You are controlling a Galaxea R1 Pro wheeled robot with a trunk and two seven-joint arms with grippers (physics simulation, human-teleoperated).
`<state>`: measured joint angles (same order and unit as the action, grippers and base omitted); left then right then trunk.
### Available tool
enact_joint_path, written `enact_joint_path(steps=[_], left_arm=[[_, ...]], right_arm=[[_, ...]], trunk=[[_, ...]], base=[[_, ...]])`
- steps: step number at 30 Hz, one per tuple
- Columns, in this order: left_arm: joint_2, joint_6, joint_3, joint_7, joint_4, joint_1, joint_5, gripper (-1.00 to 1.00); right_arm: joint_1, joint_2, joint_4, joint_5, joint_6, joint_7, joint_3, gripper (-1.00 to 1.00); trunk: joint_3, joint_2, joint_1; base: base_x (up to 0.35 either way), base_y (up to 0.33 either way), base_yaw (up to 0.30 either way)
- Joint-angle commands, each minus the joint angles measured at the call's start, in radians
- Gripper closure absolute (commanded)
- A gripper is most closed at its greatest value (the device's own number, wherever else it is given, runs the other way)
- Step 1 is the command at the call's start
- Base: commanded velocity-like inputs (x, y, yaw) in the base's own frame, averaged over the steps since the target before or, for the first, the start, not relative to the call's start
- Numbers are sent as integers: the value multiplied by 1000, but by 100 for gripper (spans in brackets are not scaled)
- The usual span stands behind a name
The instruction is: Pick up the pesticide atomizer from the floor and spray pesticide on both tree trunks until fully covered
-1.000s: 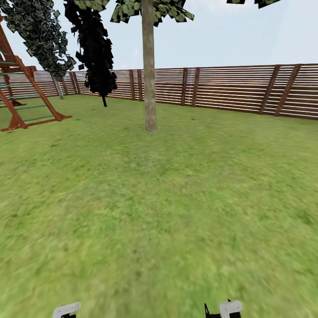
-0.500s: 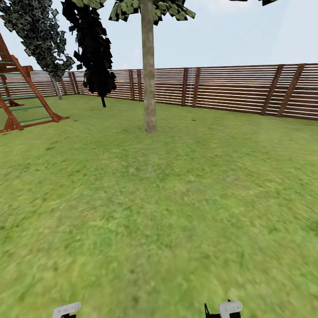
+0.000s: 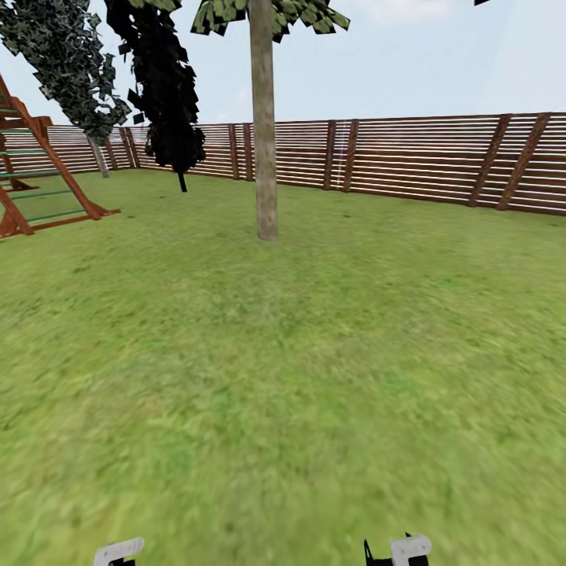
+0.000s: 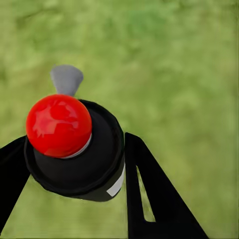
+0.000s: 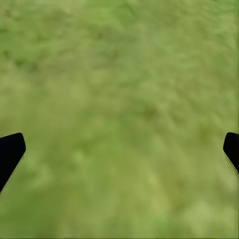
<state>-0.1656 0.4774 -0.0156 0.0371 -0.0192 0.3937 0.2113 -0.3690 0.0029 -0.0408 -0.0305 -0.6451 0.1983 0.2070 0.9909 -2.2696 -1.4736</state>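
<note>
Gripping the pesticide atomizer point(image 4: 79, 149), your left gripper point(image 4: 74, 164) has its two black fingers point(image 4: 154, 194) pressed against either side of the black body. In the left wrist view the atomizer shows a glossy red ball top, a white collar just under it, a small white label patch on the black wall, and a grey nozzle tab projecting from the far side. Blurred green grass point(image 4: 179, 59) lies beyond it, apart from the atomizer.

Your right gripper point(image 5: 119, 149) is spread wide, released; its two dark fingertips point(image 5: 10, 152) sit at opposite edges of the right wrist view with only grass between them.

In the head view, one tree trunk point(image 3: 265, 141) stands upright ahead on the lawn point(image 3: 314, 354), pale grey-tan with brownish mottling, slightly wider at the base. Its crown point(image 3: 306, 14) of flat green flakes is cut off by the frame. No specks visible on the trunk at this resolution.

Behind the trunk, to the left, stands a near-black cone-shaped tree point(image 3: 165, 86); further left, a leaning dark grey-green one point(image 3: 67, 59). A reddish-brown climbing frame point(image 3: 39, 181) sits at the left edge. The slatted wooden fence point(image 3: 424, 161) closes the back of the garden under a pale sky.

Two white arm parts point(image 3: 118, 552) show at the lower edge.
</note>
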Motion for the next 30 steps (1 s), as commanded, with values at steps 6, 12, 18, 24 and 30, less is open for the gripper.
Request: enact_joint_path(steps=[6,12,18,24,30], left_arm=[[0,3,-1,4,1,1,5,100],[0,3,-1,4,1,1,5,100],[0,3,-1,4,1,1,5,100],[0,3,-1,4,1,1,5,100],[0,3,-1,4,1,1,5,100]], right_arm=[[-1,0,1,-3,-1,10,7,-100],[-1,0,1,-4,-1,10,7,-100],[-1,0,1,-3,-1,10,8,-100],[-1,0,1,-4,-1,10,8,-100],[-1,0,1,-4,-1,10,8,-100]], trunk=[[1,0,0],[1,0,0],[1,0,0],[1,0,0],[1,0,0]], base=[[337,0,0],[337,0,0],[337,0,0],[337,0,0],[337,0,0]])
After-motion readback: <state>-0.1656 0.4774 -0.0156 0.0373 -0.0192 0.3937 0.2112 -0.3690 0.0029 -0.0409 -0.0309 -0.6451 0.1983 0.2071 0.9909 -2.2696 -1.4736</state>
